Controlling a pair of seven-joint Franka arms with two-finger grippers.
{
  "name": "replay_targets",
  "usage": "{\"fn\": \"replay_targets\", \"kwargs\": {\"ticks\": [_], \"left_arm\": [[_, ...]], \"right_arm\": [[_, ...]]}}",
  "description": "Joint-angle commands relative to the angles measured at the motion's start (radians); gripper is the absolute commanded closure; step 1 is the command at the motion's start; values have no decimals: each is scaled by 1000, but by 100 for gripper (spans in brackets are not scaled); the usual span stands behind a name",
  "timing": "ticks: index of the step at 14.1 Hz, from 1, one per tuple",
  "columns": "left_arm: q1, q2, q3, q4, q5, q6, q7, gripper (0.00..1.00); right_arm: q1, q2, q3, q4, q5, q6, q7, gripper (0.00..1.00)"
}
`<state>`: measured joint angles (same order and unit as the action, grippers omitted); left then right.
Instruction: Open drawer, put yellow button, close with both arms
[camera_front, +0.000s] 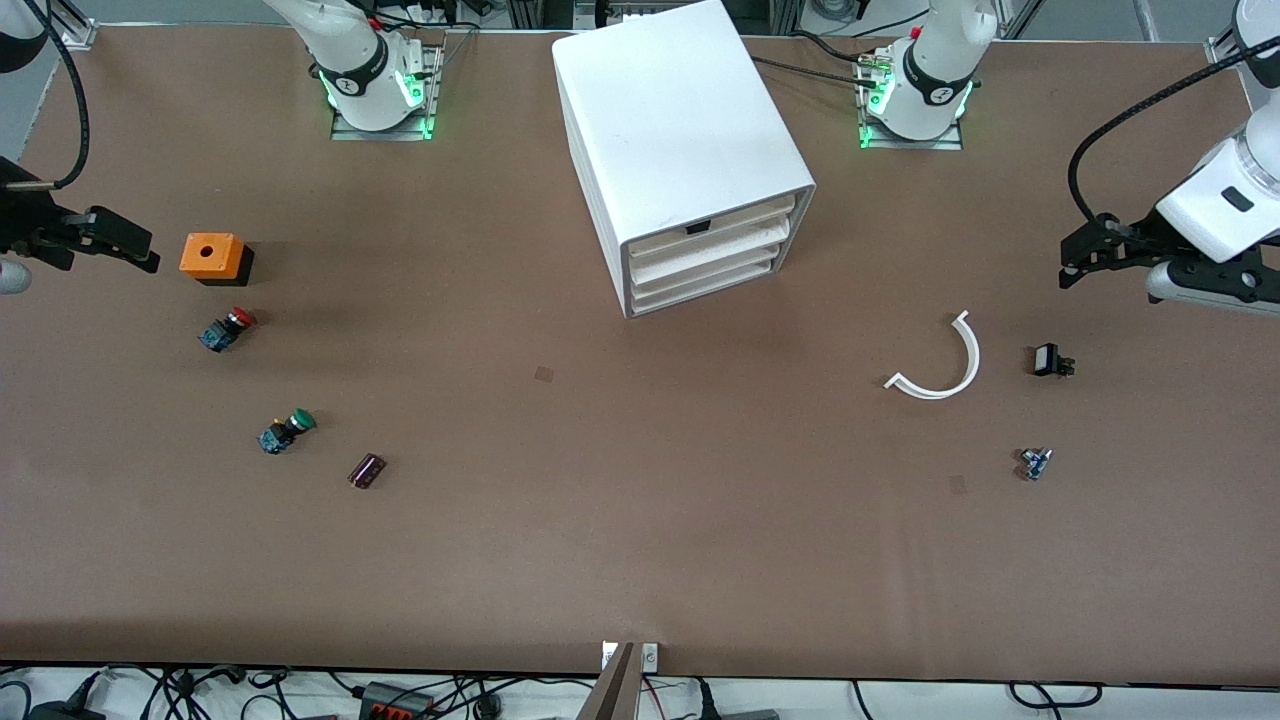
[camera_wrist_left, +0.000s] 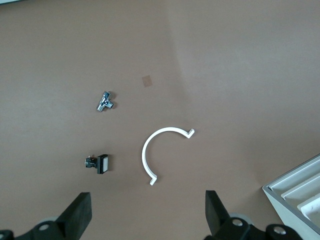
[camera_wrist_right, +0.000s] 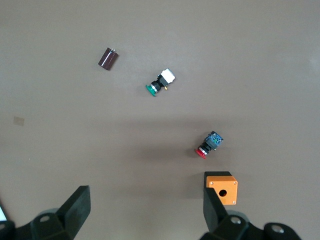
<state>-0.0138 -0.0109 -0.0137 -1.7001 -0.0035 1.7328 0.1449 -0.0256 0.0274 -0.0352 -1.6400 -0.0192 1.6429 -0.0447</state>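
The white cabinet (camera_front: 680, 130) stands mid-table near the arms' bases, and one corner of it shows in the left wrist view (camera_wrist_left: 300, 192). Its top drawer (camera_front: 740, 222) is shut, like the three below it. The yellow button is out of view. My left gripper (camera_front: 1072, 262) hangs open and empty over the left arm's end of the table; its fingers (camera_wrist_left: 80, 212) are spread wide above bare table. My right gripper (camera_front: 140, 250) hangs open and empty over the right arm's end, beside an orange box (camera_wrist_right: 222, 187).
The orange box (camera_front: 207, 255) has a hole in its top. A red-capped button (camera_front: 227, 329), a green-capped button (camera_front: 286, 431) and a dark cylinder (camera_front: 367, 470) lie nearer the camera. Under the left gripper lie a white curved strip (camera_front: 940, 365), a black part (camera_front: 1050, 361) and a small metal part (camera_front: 1035, 463).
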Motion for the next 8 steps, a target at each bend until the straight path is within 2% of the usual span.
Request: {"fn": "replay_targets", "kwargs": {"ticks": [1,8], "left_arm": [[17,-46,-11,-50,-16,22,22,0],[28,-46,-14,-49,-15,13,24,0]], "right_arm": [[-11,-30,9,-21,1,1,2,0],[-14,-23,8,-21,-2,-2,-15,0]]}}
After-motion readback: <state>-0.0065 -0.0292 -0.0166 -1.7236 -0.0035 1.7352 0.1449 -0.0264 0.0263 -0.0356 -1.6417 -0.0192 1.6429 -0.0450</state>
